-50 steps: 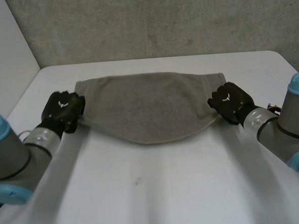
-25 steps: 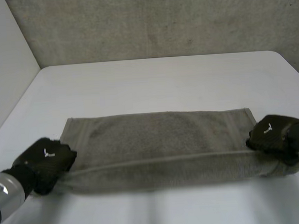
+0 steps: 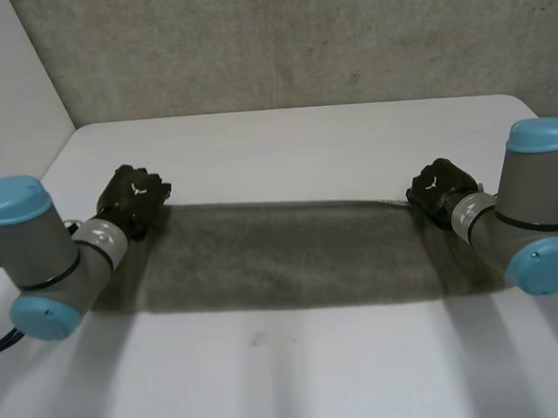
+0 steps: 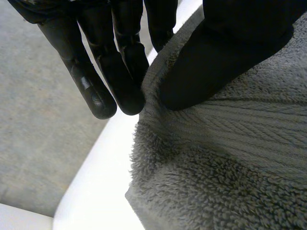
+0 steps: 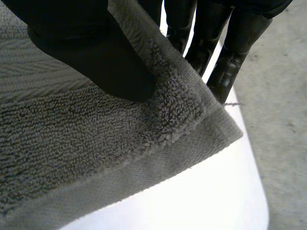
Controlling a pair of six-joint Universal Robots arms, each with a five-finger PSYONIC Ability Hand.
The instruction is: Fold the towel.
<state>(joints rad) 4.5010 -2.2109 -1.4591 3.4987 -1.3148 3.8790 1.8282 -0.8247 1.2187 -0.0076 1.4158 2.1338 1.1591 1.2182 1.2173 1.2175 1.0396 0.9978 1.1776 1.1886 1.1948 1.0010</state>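
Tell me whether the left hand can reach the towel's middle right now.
Probably not yet: the left hand pinches the towel at its left end, the right hand at the other. Nothing blocks the middle, but it must let go first.

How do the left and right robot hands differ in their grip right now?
The left robot hand pinches the towel at its left end, the right robot hand at its right end. The left thumb sits on a ribbed band by the edge, the right thumb on pile just inside a hemmed corner. Shared: thumb on one face, fingers behind.
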